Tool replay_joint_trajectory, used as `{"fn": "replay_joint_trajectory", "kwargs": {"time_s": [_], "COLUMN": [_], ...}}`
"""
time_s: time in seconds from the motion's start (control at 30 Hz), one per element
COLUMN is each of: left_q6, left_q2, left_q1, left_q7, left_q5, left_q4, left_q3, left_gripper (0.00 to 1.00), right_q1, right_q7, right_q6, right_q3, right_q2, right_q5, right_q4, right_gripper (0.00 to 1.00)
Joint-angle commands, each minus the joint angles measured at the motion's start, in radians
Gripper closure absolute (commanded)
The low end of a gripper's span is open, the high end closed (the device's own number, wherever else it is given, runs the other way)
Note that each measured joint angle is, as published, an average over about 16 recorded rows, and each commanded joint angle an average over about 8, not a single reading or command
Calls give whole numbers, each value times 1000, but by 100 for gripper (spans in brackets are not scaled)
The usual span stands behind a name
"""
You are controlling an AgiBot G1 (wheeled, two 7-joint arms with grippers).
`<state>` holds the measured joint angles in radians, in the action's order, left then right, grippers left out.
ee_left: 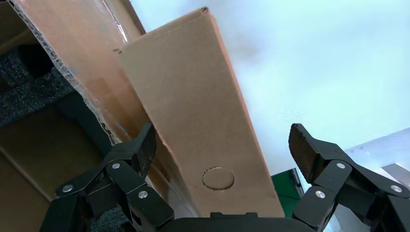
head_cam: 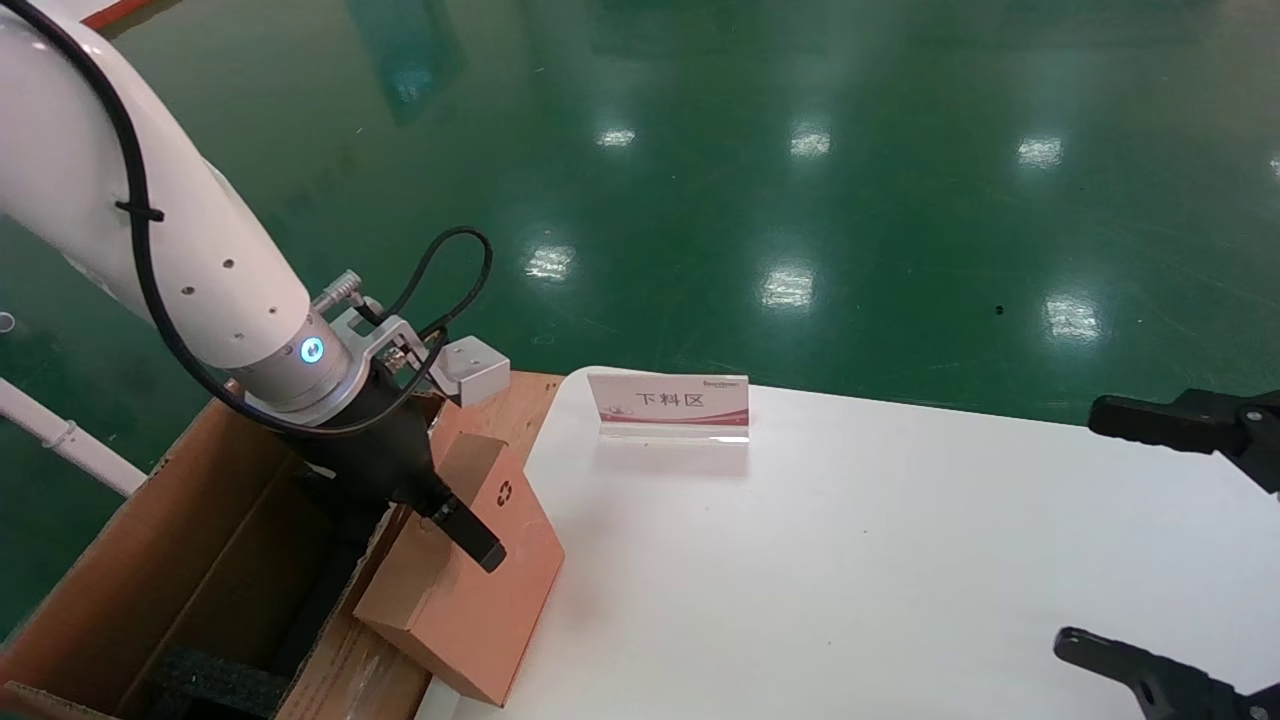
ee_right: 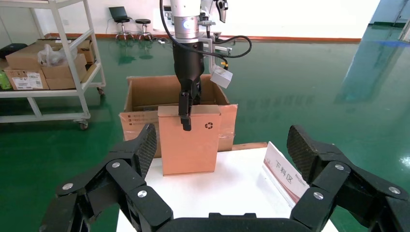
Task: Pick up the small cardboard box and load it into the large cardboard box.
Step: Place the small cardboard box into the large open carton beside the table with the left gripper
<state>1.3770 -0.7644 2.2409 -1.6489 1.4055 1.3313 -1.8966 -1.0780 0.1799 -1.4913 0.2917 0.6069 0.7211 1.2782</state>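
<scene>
My left gripper (head_cam: 440,520) is spread wide astride the small cardboard box (head_cam: 470,570), not clamping it, box standing tilted at the table (head_cam: 900,560) edge against the large cardboard box (head_cam: 150,560), so I'd pinch across its thin width, then lift over the flap; right gripper (ee_right: 220,159) parked, unclenched.

A glossy green floor (head_cam: 800,180) fills the room, mirroring rows of ceiling lights as pale patches toward 12 o'clock in the head view. A white table (head_cam: 900,560) with a rounded corner takes up the 4 o'clock part of that view, and a small red-and-white sign (head_cam: 668,404) in a clear stand sits near its far edge. In the right wrist view a white shelving cart (ee_right: 58,72) stacked with cartons stands at 10 o'clock, and stools (ee_right: 130,26) line a white wall (ee_right: 290,17) at 12.
</scene>
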Motion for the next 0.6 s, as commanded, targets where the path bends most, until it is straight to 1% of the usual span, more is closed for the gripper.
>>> {"fn": "replay_joint_trajectory", "kwargs": {"time_s": [0.03,0.13,0.2,0.23,0.6], "left_q6": [-3,-2,-1,-1,3], "left_q2": [1,1,0,0,-1], "left_q1": [-3,-2,-2,-2,1], "left_q7": [5,2,1,0,-5], "left_q5": [-3,-3,-2,-2,1], "left_q4": [-2,-2,-1,-1,1], "left_q3": [1,1,1,1,-1], "left_gripper": [61,98,100,100,100], "right_q1": [0,0,0,0,0], "right_q7": [0,0,0,0,0], "right_q6": [0,0,0,0,0], "right_q3": [0,0,0,0,0], "right_q2": [0,0,0,0,0], "right_q5": [0,0,0,0,0], "right_q4": [0,0,0,0,0], "right_gripper": [34,72,97,100,100]}}
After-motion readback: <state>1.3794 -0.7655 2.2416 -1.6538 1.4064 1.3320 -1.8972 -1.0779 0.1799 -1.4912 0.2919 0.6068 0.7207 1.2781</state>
